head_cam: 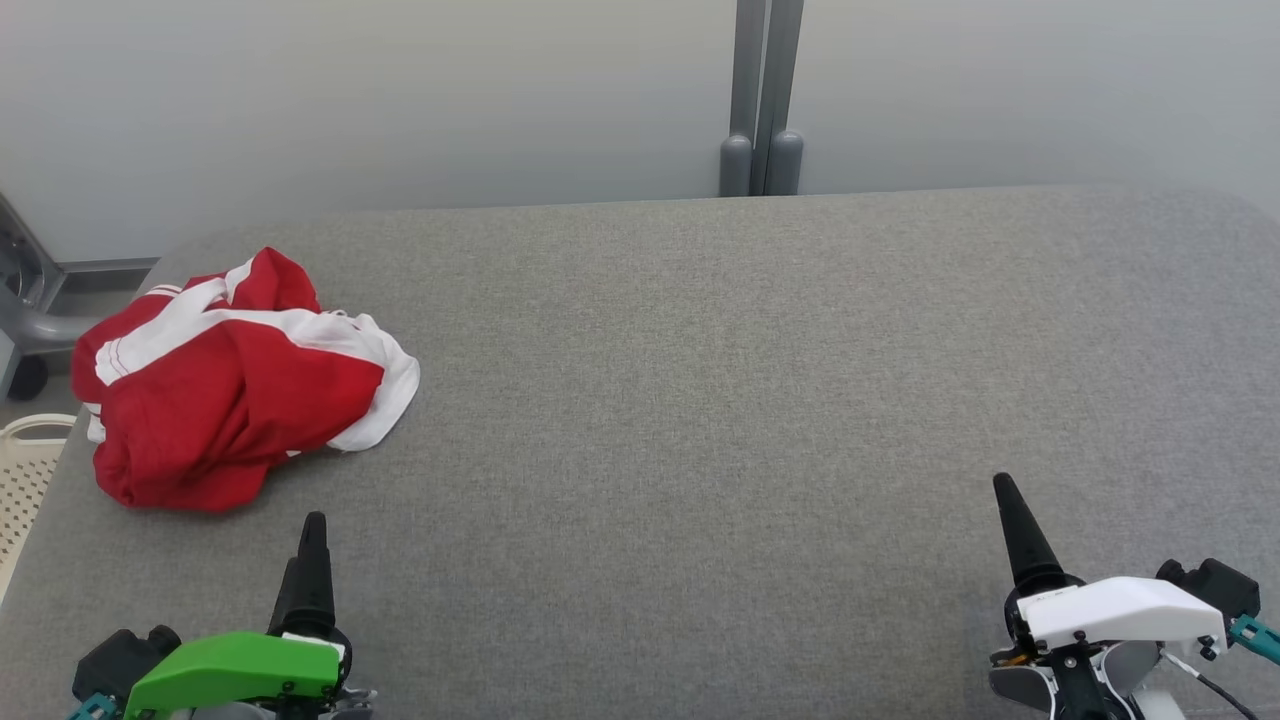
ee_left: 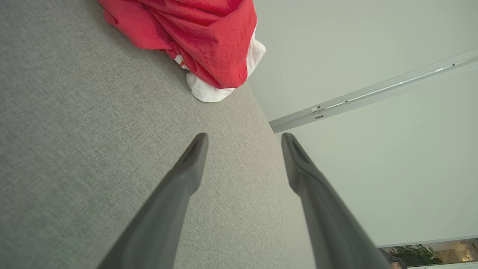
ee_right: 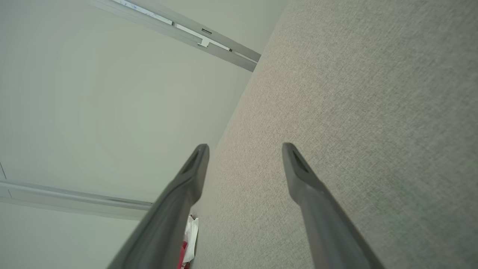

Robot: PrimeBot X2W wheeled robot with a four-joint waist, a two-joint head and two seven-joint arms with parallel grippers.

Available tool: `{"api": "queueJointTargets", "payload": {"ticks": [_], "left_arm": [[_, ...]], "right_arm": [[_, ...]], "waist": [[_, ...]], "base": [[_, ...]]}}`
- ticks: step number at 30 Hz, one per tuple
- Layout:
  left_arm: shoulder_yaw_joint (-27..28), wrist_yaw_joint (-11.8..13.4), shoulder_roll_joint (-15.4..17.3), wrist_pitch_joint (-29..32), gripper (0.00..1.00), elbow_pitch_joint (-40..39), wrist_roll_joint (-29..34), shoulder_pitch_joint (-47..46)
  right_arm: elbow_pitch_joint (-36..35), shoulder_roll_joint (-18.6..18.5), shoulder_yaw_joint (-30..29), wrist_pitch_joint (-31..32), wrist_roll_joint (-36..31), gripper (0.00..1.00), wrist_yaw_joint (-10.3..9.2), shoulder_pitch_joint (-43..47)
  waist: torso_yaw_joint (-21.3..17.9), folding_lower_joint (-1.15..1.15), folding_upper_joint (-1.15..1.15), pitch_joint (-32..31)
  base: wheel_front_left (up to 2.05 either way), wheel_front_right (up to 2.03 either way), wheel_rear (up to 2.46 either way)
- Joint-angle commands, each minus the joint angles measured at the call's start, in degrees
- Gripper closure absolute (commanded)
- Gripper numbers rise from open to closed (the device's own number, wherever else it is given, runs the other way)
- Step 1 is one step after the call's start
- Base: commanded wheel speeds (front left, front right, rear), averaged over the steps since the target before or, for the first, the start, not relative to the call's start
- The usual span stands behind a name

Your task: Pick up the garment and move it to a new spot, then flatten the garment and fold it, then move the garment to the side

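The garment [head_cam: 235,385] is a red piece with white stripes and trim, lying crumpled at the left end of the grey fabric table [head_cam: 700,400]. In the left wrist view the garment [ee_left: 194,33] lies beyond my fingertips. My left gripper [head_cam: 310,530] sits at the lower left, just short of the garment's near edge; its fingers stand apart with nothing between them in the left wrist view, gripper [ee_left: 244,138]. My right gripper [head_cam: 1005,495] rests at the lower right, far from the garment, and is open and empty as well, gripper [ee_right: 244,147]. A sliver of the garment [ee_right: 190,233] shows behind its finger.
A grey post [head_cam: 762,100] stands against the pale wall behind the table's far edge. Off the table's left end are a grey metal frame with a wheel [head_cam: 25,320] and a cream perforated basket [head_cam: 25,470]. The table's middle and right are bare fabric.
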Motion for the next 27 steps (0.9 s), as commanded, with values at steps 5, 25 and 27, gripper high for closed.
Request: {"api": "queueJointTargets", "payload": {"ticks": [5,25,27], "left_arm": [[-1.6,0.8,1.3,-1.1,0.0,-0.4,5.6,-1.2],[-7.1,6.0,4.2,-5.2,0.0,3.2,24.1,-3.1],[-8.1,6.6,4.9,-5.7,0.0,3.5,26.6,-3.1]], "right_arm": [[-0.3,-0.4,0.4,-1.0,-5.8,0.0,0.01,-1.8],[0.0,-0.5,1.9,-1.1,-30.2,0.0,0.02,-2.4],[-0.2,-0.5,1.8,-0.7,-33.1,0.0,0.02,-2.3]], "waist": [[-0.1,0.0,0.0,-0.2],[-0.6,0.0,0.0,-1.4],[-0.7,0.0,0.0,-1.6]], "base": [[0.0,0.0,0.0],[0.0,0.0,0.0],[0.0,0.0,0.0]]}}
